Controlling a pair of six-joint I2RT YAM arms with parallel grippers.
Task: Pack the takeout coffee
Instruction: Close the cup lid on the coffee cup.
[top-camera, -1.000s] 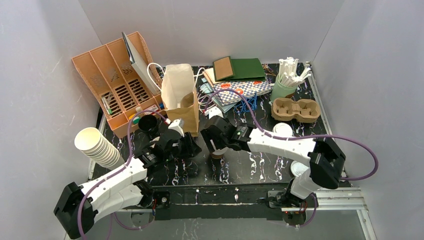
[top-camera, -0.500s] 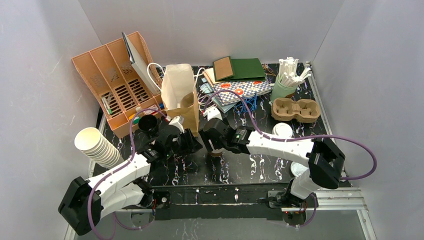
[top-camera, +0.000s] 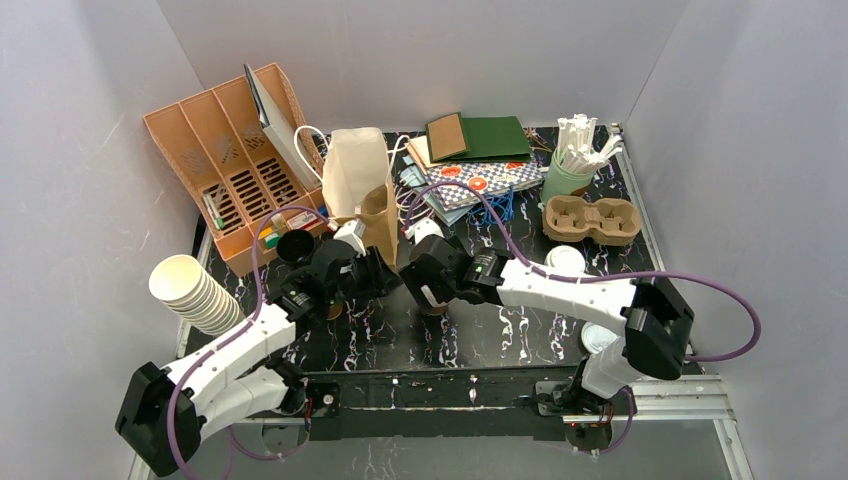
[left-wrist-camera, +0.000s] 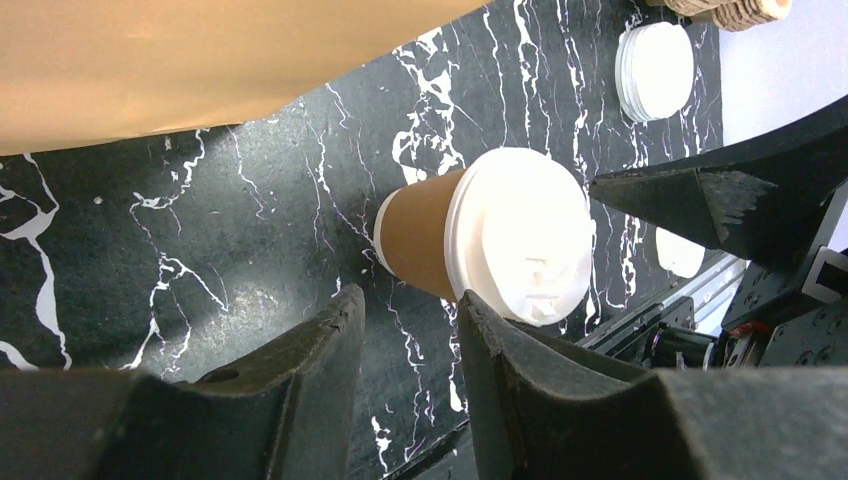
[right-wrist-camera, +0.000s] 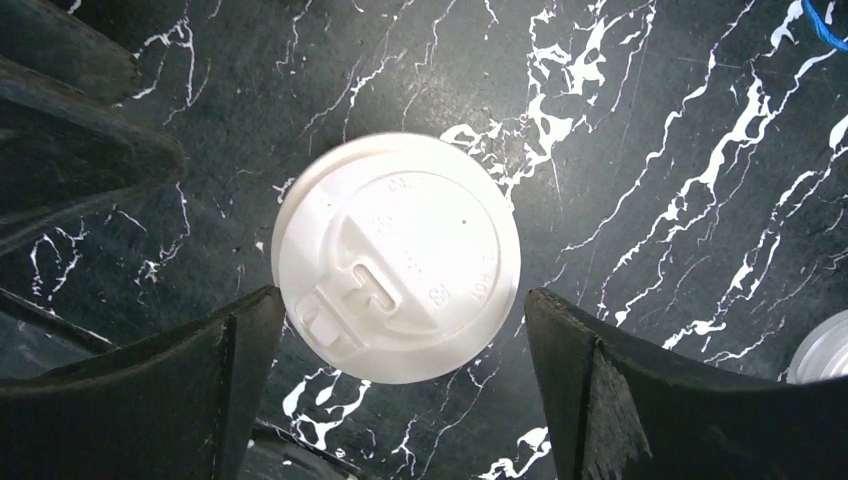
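Right gripper (right-wrist-camera: 400, 310): it hangs straight above the lidded coffee cup (left-wrist-camera: 425, 235), jaws spread wide. One finger sits on either side of the white plastic lid (right-wrist-camera: 400, 255), with table showing in both gaps. It holds nothing.
Left gripper (left-wrist-camera: 410, 305): it is held well above the table, to the left of the same cup, jaws narrowly apart and empty. One finger overlaps the lid's rim in my left wrist view, and I can't tell whether it touches.
Cup position: it stands upright on the black marbled table (right-wrist-camera: 650, 150), just in front of the brown paper bag (top-camera: 375, 215) and between my two grippers.
Weight: I judge it light, though the lid hides whether it is filled.
Stiffness: the paper wall is thin. It is probably firmest just under the lid and likely to dent if I squeeze mid-wall.
Surface: the plastic lid looks smooth and I expect it to be slippery. The tan paper should give my fingers better friction.
Where I'd take hold: on the paper wall just below the lid, fingers on opposite sides. I'd avoid the lid alone, which could pop off.
Risk: the cup tapers to a narrow base, so a sideways nudge could tip it.
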